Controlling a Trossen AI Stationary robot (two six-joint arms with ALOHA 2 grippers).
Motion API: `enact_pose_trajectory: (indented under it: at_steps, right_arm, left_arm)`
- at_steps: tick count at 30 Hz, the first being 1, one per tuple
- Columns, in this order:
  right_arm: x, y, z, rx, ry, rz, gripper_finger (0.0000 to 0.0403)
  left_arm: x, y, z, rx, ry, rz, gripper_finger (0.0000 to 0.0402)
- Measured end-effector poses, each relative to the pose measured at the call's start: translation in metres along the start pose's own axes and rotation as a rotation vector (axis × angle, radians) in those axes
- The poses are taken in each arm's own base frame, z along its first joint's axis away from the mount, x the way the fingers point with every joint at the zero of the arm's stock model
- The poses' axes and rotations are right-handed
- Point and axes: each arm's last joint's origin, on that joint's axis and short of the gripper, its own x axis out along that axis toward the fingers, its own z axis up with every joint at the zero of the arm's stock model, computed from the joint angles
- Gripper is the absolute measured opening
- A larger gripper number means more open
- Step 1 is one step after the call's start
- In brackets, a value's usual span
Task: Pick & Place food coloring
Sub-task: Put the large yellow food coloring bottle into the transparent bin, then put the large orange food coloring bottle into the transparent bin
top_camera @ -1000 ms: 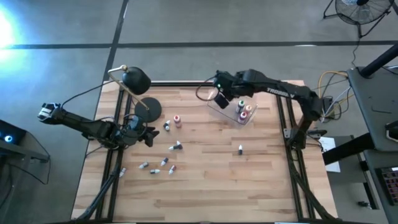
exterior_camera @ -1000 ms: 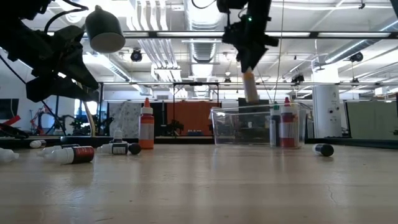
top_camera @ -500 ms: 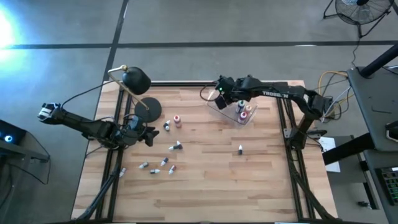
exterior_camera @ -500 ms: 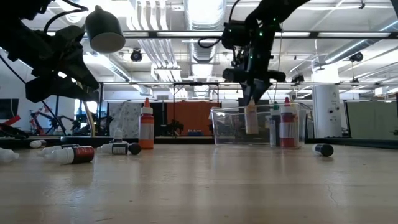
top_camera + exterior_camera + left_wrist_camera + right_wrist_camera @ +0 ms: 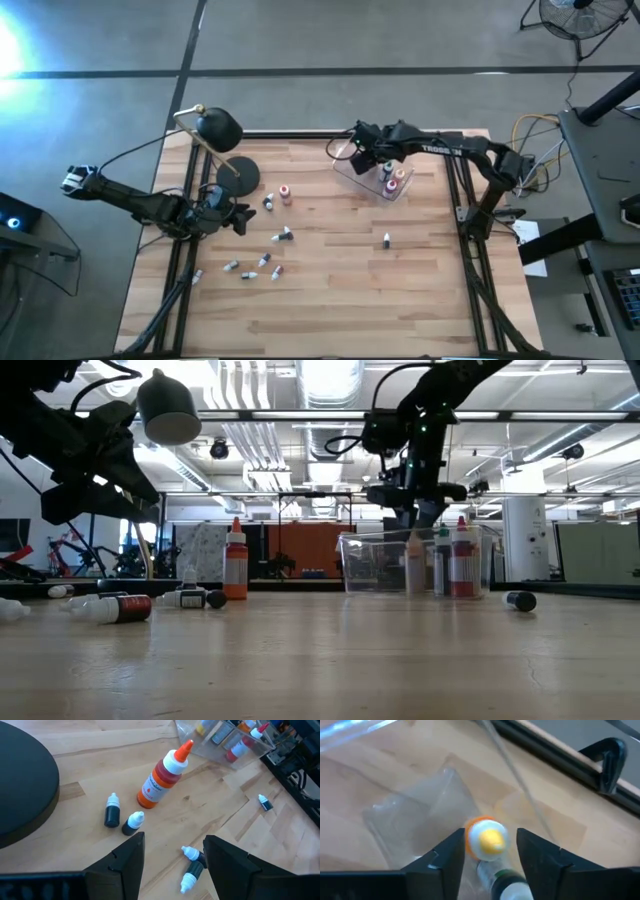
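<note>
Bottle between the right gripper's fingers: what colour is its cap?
Yellow-orange cap on a white collar, clearest in the right wrist view.

Two dark, slender jointed arms. The right arm (image 5: pixel 455 150) carries white lettering along its forearm and a small green light near the wrist. Each hand ends in two matte-black, blunt fingers (image 5: pixel 127 865).
</note>
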Motion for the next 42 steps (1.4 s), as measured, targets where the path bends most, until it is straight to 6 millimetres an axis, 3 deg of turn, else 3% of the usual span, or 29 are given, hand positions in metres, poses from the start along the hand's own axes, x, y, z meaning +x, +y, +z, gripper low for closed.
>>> enact_pose_trajectory:
  at_steps: [9,14,16,19,21,26,30,35,42]
  right_arm:
    - [-0.004,-0.002,0.001,-0.035,-0.004,0.0,0.0204]
    - [-0.037,-0.005,0.02,-0.097,-0.101,0.009,0.0205]
    - [-0.061,-0.004,0.032,-0.129,-0.196,0.05,0.0205]
    - [-0.105,0.017,0.048,-0.226,-0.433,0.326,0.0205]
    - [-0.12,0.043,0.049,-0.393,-0.553,0.511,0.0205]
    - [-0.104,0.108,0.035,-0.569,-0.542,0.582,0.0205]
    - [-0.117,0.126,0.033,-0.583,-0.538,0.481,0.0205]
    - [-0.134,0.116,0.02,-0.621,-0.401,0.332,0.0205]
    - [-0.167,0.066,-0.001,-0.54,-0.348,0.195,0.0202]
  left_arm:
    - [0.0,0.0,0.0,0.0,0.0,0.0,0.0177]
    - [0.0,0.0,0.0,0.0,0.0,0.0,0.0177]
    - [0.0,0.0,0.0,-0.005,0.0,0.0,0.0177]
    - [0.0,0.0,0.0,-0.01,0.0,-0.001,0.0177]
    - [0.0,0.0,0.0,-0.005,0.0,-0.001,0.0177]
    - [0.0,0.0,0.0,-0.001,-0.002,-0.001,0.0177]
    - [0.0,-0.004,0.003,0.072,-0.03,-0.029,0.0177]
    - [0.007,-0.011,0.014,0.26,-0.113,-0.052,0.0177]
    - [0.035,-0.009,0.032,0.522,-0.119,-0.012,0.0177]
